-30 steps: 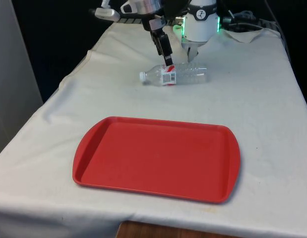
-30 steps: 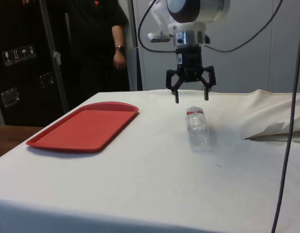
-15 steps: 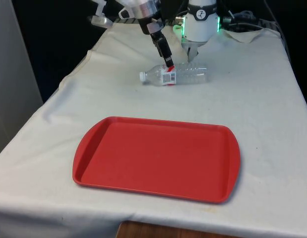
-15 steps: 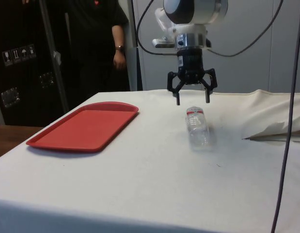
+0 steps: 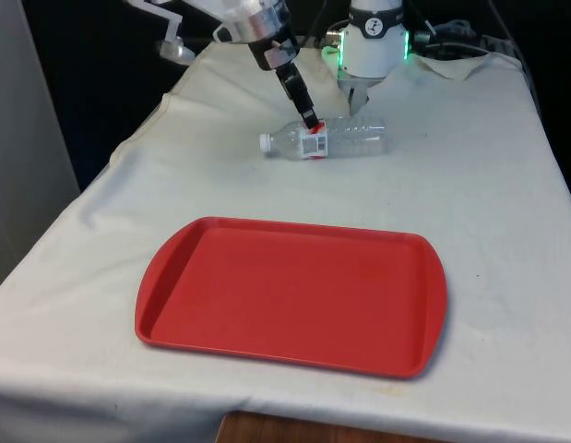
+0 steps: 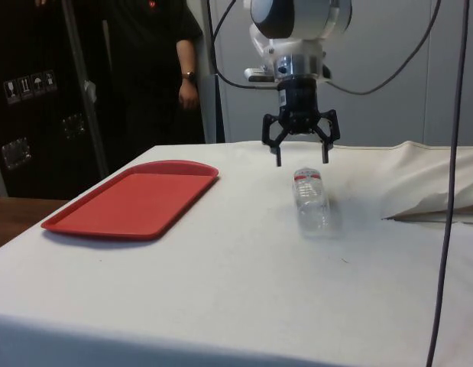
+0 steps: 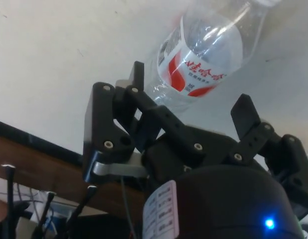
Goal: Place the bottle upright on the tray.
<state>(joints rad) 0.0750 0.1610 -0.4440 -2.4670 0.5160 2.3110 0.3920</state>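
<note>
While a person stands beyond the table's edge in the side view, the red tray lies near the front edge. The bottle lies flat near the far edge, cap toward the front view's left, just under the open gripper.

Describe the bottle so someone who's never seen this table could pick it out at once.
Start at the red tray on the white-clothed table, then look past it toward the far end. There the bottle lies on its side beneath the open end effector. It is clear plastic with a white cap and a red-and-white label.
</note>
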